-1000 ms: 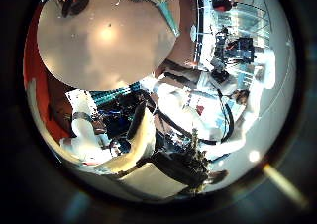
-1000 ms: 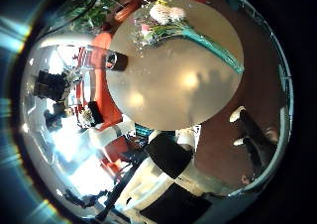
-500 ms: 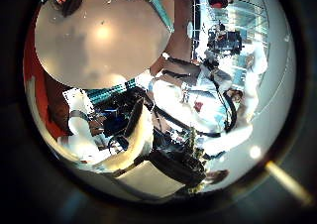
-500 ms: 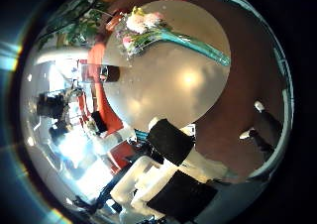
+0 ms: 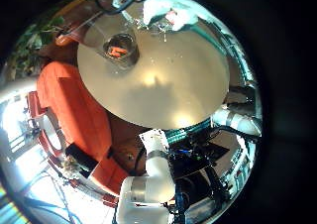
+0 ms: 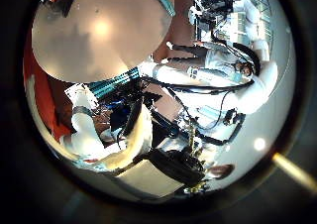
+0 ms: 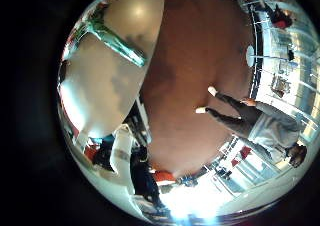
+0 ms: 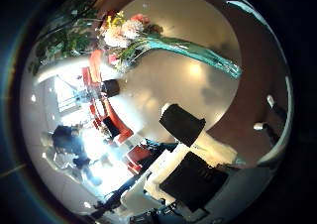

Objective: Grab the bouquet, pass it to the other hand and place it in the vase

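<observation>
Bouquet (image 8: pixel 149 41) lies flat on the round desk (image 8: pixel 188 95), pink and white blooms at one end, teal wrapped stems (image 7: pixel 115 44) toward the desk edge. Vase (image 5: pixel 121 48) stands upright on the desk, well apart from the flowers (image 5: pixel 163 11). Right hand (image 8: pixel 183 160) is above the desk, holding nothing; can't tell its fingers' spread. Left hand (image 6: pixel 129 150) is clear of the desk, fingers relaxed and empty.
</observation>
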